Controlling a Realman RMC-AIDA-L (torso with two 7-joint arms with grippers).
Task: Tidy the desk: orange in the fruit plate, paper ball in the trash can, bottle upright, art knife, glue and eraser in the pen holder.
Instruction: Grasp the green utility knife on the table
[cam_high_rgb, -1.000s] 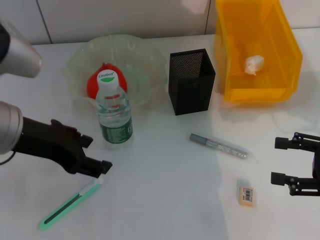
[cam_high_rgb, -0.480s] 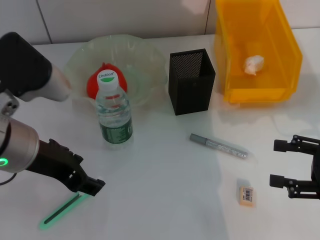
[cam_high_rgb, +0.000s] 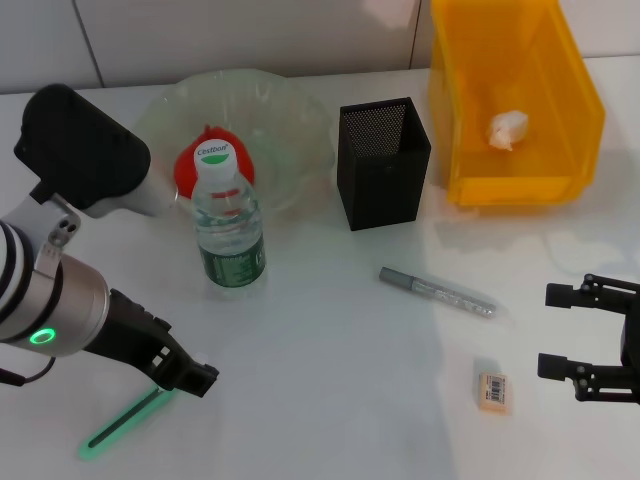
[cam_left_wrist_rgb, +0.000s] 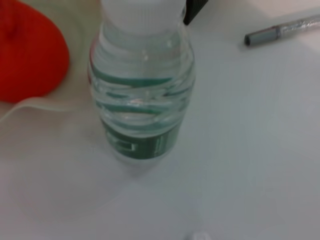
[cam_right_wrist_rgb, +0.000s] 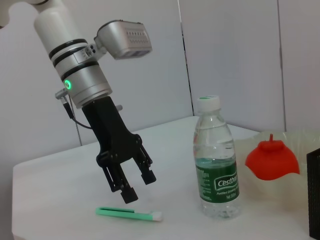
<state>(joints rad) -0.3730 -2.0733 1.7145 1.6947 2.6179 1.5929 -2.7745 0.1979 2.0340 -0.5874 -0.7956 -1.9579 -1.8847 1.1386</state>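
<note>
Over the last second the left pincer (cam_high_rgb: 190, 378) has swung from beside the white tip of the green art knife (cam_high_rgb: 122, 421) to a spot above that end, dropping nearer the near-left corner of the desk (cam_high_rgb: 330, 350). In the right wrist view its fingers (cam_right_wrist_rgb: 131, 195) hang apart just over the knife, not touching it and holding nothing. I judge this to be lining up for a grasp of the knife, the first of three items due in the pen holder (cam_high_rgb: 383, 163).

Much of the tidying looks done: the orange (cam_high_rgb: 188, 168) sits in the clear fruit plate (cam_high_rgb: 290, 120) at the far left, the paper ball (cam_high_rgb: 507, 128) lies inside the yellow trash can (cam_high_rgb: 515, 100) at the far right, and the bottle (cam_high_rgb: 229, 222) stands upright just near of the plate. The grey glue stick (cam_high_rgb: 437, 292) lies flat in the middle of the desk, right of the bottle, and the eraser (cam_high_rgb: 493, 389) rests near it, further right and closer.

The right pincer (cam_high_rgb: 566, 330) has barely shifted; it hovers at the right edge, wide and empty, beside the eraser.

Readable writing: the bottle's green label and cap say "Cestbon". The eraser carries a barcode, its digits too small to read.
</note>
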